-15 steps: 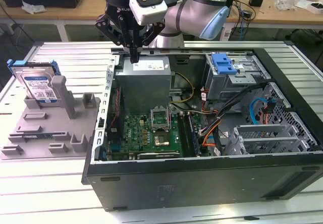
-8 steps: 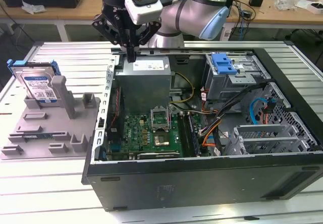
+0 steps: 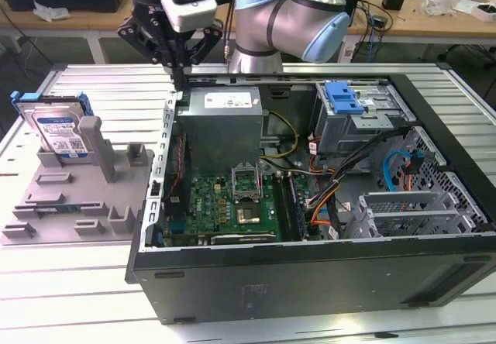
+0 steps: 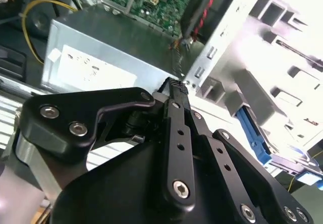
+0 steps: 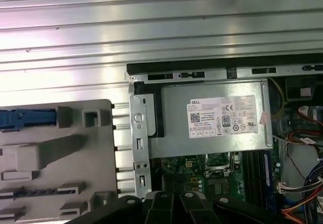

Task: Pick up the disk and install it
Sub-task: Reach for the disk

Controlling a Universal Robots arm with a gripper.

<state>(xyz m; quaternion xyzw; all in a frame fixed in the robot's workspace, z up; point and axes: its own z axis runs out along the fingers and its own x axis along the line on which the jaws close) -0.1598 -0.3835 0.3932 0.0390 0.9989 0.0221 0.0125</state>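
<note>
**gripper empty over the case corner, disk waiting on its stand**

your gripper (image 3: 180, 79) hangs over the back corner of the open computer case (image 3: 310, 274), just above the grey power supply box (image 3: 225, 123). its fingers (image 4: 176, 123) are pressed together on nothing. the disk (image 3: 56, 131) sits well apart at the exterior view's left, propped on edge in the grey fixture (image 3: 85, 197), likely so its blue bracket is easy to pinch. by my read, the pick hasn't started.

An upright post (image 3: 94, 142) of the grey plastic fixture (image 3: 46, 204) hides part of the flat silver, blue-bracketed disk (image 3: 53, 123); near that fixture, the first wrist view's edge crops the black hand (image 5: 171, 205).
</note>
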